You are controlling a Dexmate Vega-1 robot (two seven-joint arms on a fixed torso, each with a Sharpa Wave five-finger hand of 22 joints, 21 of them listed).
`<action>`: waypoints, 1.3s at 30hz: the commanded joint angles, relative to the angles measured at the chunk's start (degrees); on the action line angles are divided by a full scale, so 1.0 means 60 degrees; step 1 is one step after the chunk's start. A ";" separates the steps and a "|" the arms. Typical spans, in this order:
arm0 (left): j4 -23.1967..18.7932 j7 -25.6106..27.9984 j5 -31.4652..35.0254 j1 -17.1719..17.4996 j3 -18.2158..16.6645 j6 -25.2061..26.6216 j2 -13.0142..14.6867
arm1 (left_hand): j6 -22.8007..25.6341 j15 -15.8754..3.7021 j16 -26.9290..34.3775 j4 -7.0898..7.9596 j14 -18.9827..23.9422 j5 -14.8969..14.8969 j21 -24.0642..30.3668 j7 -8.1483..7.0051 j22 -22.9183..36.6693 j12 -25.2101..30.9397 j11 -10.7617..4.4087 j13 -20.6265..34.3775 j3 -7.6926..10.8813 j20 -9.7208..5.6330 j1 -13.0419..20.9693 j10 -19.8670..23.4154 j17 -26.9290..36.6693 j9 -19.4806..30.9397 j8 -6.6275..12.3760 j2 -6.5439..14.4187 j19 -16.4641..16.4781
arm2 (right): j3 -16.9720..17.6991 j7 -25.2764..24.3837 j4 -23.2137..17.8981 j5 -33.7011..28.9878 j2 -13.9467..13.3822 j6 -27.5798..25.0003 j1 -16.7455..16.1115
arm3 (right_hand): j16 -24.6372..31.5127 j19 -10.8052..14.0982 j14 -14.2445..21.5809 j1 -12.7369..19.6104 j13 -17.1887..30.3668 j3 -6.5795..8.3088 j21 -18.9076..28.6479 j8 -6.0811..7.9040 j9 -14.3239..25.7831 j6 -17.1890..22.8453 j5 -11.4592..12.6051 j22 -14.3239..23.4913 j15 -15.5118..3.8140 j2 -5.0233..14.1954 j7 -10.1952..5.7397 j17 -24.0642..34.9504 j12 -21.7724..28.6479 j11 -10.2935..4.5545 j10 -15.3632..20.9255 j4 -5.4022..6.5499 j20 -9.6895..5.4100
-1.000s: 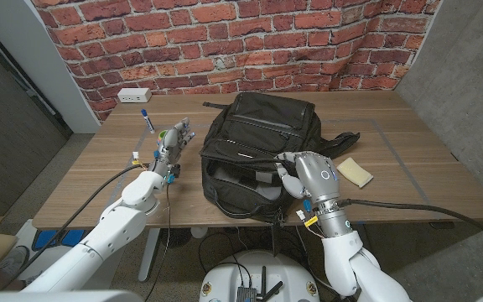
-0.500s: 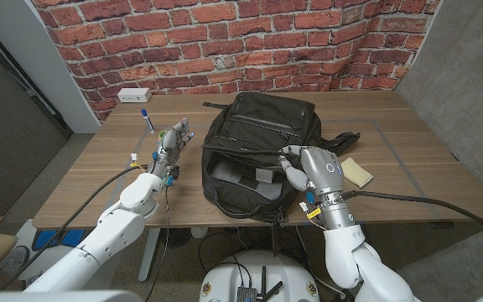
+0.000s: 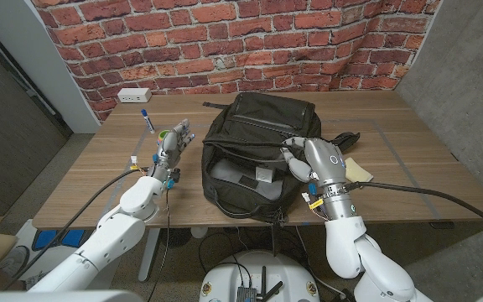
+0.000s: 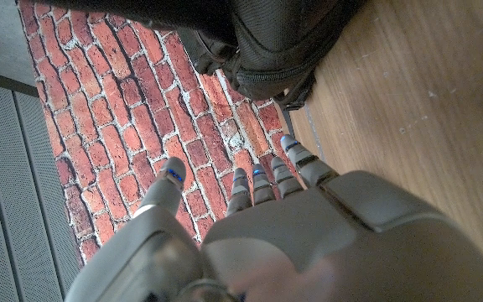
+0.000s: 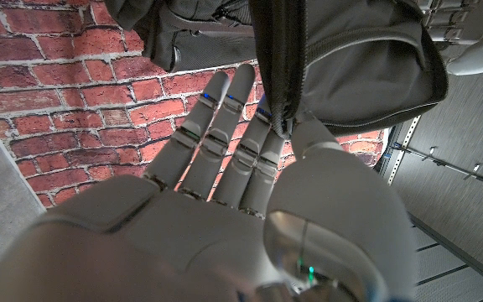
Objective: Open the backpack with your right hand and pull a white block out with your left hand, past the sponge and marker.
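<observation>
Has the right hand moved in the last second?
Yes. The right hand has gone up and away from the table's near edge, lifting the backpack flap.

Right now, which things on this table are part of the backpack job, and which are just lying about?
Part of the job:
backpack, held open by the right hand
left hand, waiting beside it

Just lying about:
sponge
marker
white power strip at the table's far edge
</observation>
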 commanded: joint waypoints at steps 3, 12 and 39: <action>-0.0506 0.0183 0.0205 0.0522 -0.0145 -0.0017 0.0203 | 0.0114 0.0003 0.0011 -0.0028 0.0119 -0.0014 0.0083 -0.0014 0.0044 0.0071 0.0000 0.0039 0.0055 -0.0424 0.0151 0.0064 0.0006 0.0050 0.0062 0.0248 0.0107 | 0.0155 0.0254 -0.0100 0.0407 0.0253 -0.0070 0.0266 | 0.0054 0.0097 0.0154 0.0167 0.0055 0.0077 0.0079 0.0073 0.0057 0.0083 0.0026 0.0019 -0.0829 0.0026 0.0013 0.0042 0.0078 0.0021 0.0112 -0.0010 -0.1201; -0.0678 0.0236 0.0293 0.0809 -0.0247 -0.0074 0.0275 | 0.0146 -0.0003 0.0011 -0.0050 0.0133 -0.0021 0.0081 -0.0014 0.0044 0.0077 -0.0022 0.0039 0.0053 -0.0428 0.0179 0.0101 0.0005 0.0049 0.0067 0.0234 0.0111 | 0.0232 0.0426 -0.0180 0.0562 0.0359 -0.0225 0.0474 | 0.0062 0.0133 0.0200 0.0194 0.0113 0.0081 0.0141 0.0063 0.0063 0.0148 0.0035 0.0027 -0.0821 0.0007 0.0044 0.0079 0.0104 0.0037 0.0171 -0.0013 -0.1204; -0.1390 0.0472 0.0725 0.1508 -0.0529 -0.0014 0.0536 | 0.0257 -0.0043 0.0016 -0.0106 0.0191 -0.0025 0.0082 -0.0022 0.0040 0.0102 -0.0027 0.0039 0.0070 -0.0414 0.0305 0.0254 0.0005 0.0047 0.0077 0.0240 0.0146 | 0.0289 0.0506 -0.0153 0.0496 0.0548 -0.0475 0.1205 | 0.0040 0.0161 0.0274 0.0261 0.0260 0.0099 0.0288 -0.0010 0.0076 0.0225 0.0074 0.0043 -0.0802 -0.0033 0.0121 0.0160 0.0124 0.0052 0.0227 -0.0009 -0.1207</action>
